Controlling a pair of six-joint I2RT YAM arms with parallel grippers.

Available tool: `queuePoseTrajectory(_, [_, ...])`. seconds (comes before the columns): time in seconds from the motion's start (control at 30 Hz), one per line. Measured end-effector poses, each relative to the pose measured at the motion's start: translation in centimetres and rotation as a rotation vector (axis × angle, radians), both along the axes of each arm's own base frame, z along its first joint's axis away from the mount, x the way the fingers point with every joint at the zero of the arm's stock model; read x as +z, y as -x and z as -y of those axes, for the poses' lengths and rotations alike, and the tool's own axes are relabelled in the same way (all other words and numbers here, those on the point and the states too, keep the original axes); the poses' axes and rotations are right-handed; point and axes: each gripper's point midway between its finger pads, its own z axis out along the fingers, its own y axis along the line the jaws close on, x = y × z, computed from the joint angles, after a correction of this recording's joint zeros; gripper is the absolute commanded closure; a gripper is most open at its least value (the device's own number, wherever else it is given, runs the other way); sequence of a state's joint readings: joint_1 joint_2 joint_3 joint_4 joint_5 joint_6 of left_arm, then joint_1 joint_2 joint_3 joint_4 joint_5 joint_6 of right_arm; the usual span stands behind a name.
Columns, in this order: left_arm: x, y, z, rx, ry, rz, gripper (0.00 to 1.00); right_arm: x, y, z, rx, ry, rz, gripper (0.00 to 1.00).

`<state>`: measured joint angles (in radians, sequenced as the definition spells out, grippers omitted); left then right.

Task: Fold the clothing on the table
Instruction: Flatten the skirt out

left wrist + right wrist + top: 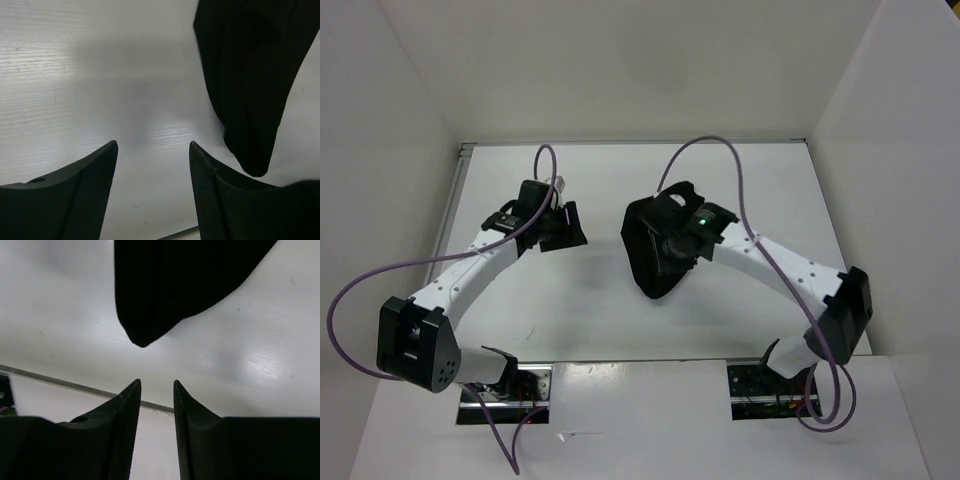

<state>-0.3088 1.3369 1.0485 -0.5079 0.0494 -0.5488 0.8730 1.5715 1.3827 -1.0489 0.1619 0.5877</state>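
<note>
**Black clothing heaped mid-table, both grippers empty**

The clothing [650, 268] lies bunched in a wedge at the middle of the table [590, 320]. The right gripper [156, 385] hangs just over it, jaws parted. The left gripper [152, 145] is beside it, likewise released (nothing between either pair). It is probably best to pinch opposite edges and spread the heap flat before folding. The tabletop is smooth and white, with white walls [390, 120] close around it.
</note>
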Motion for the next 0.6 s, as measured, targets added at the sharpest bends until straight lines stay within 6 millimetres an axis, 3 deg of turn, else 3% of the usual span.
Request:
queuePoseTrajectory(0.03, [-0.3, 0.3, 0.3, -0.015, 0.016, -0.012, 0.33, 2.3, -0.4, 0.2, -0.028, -0.050, 0.061, 0.59])
queuePoseTrajectory(0.13, [-0.9, 0.9, 1.2, -0.050, 0.054, -0.033, 0.33, 5.8, -2.4, 0.3, -0.084, -0.094, 0.177, 0.57])
queuePoseTrajectory(0.23, [-1.6, 1.2, 2.5, -0.094, 0.081, -0.058, 0.33, 6.8, -5.8, -0.3, -0.131, -0.079, 0.273, 0.54])
queuePoseTrajectory(0.3, [-2.1, 1.5, 3.4, -0.125, 0.094, -0.078, 0.33, 6.0, -8.2, -0.9, -0.154, -0.040, 0.304, 0.54])
queuePoseTrajectory(0.4, [-2.7, 1.9, 4.2, -0.151, 0.106, -0.102, 0.33, 2.9, -11.7, -1.9, -0.167, 0.050, 0.330, 0.52])
queuePoseTrajectory(0.6, [-2.8, 2.3, 4.1, -0.152, 0.112, -0.102, 0.33, -3.4, -16.1, -2.6, -0.159, 0.224, 0.331, 0.51])
